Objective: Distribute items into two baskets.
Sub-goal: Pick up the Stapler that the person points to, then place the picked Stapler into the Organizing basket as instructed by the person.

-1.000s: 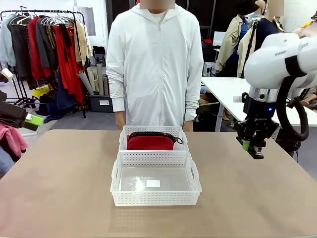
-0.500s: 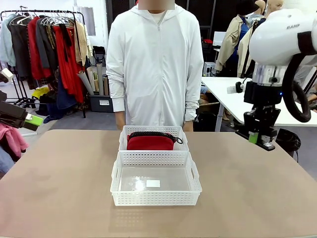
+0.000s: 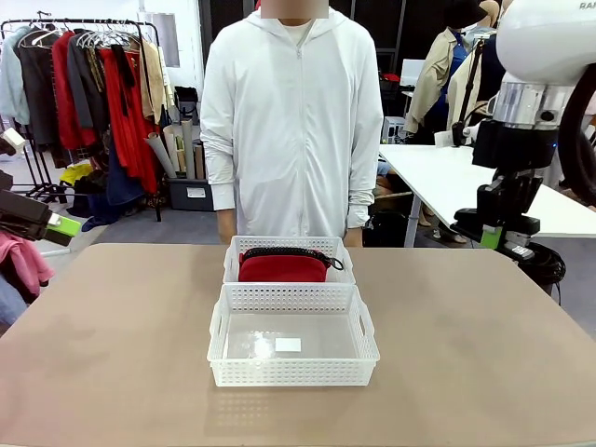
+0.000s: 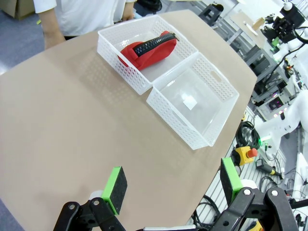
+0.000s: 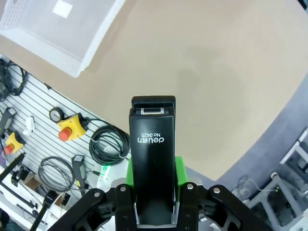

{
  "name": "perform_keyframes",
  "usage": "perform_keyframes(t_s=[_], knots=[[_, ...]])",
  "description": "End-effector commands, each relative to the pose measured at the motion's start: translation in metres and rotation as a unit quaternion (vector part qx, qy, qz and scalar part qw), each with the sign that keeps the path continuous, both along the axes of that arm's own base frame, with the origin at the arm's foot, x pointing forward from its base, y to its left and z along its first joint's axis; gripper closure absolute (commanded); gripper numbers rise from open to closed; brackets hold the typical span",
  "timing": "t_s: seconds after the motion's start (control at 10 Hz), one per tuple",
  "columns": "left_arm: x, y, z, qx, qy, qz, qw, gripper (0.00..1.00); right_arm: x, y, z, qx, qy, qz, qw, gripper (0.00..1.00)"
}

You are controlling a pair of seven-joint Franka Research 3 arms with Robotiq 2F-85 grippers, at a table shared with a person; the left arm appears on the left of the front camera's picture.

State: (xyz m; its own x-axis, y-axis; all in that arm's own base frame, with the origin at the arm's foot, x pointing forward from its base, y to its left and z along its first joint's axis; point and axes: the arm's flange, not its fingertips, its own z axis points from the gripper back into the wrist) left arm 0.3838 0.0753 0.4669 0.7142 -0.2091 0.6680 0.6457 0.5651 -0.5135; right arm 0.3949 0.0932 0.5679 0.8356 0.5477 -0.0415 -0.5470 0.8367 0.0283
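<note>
Two white lattice baskets stand end to end mid-table. The far basket [image 3: 341, 250] [image 4: 111, 46] holds the red pouch [image 3: 282, 266] [image 4: 147, 48] with its black zipper up. The near basket [image 3: 292, 372] [image 4: 217, 91] has only a small white label on its floor; one corner of it shows in the right wrist view [image 5: 57, 33]. My right gripper [image 3: 505, 240] [image 5: 153, 185] hangs high over the table's right edge, shut on the black stapler [image 5: 152, 151] [image 3: 515, 249]. My left gripper [image 4: 172, 185] is open above the bare tabletop, well away from the baskets.
A person in a white hooded jacket [image 3: 291, 121] stands at the far edge behind the baskets, hands down at the sides. Bare brown tabletop [image 3: 112, 345] lies on both sides of the baskets. Cables and emergency-stop buttons [image 5: 70, 127] sit on a slatted platform by the table.
My right arm has risen and drawn back to the right with the stapler in its grip. The baskets, the pouch and the person have stayed put.
</note>
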Motion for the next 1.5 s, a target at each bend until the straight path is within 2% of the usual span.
perform_keyframes(t_s=[0.0, 0.1, 0.2, 1.4], knots=[[-0.0008, -0.0002, 0.0008, -0.007, -0.001, 0.0, 1.0, 0.0, 0.0022, -0.0034, 0.0049, 0.01, 0.012, 0.019, 1.0, 1.0], [-0.0008, -0.0002, 0.0008, -0.007, -0.001, 0.0, 1.0, 0.0, 0.006, -0.005, 0.0061, 0.029, 0.026, 0.037, 0.999, 1.0], [-0.0008, -0.0002, 0.0008, -0.007, -0.001, 0.0, 1.0, 0.0, -0.0009, -0.0001, 0.0006, 0.001, 0.002, 0.005, 1.0, 1.0], [-0.0008, -0.0002, 0.0008, -0.007, -0.001, 0.0, 1.0, 0.0, -0.0009, -0.0001, 0.0006, 0.001, 0.002, 0.005, 1.0, 1.0]])
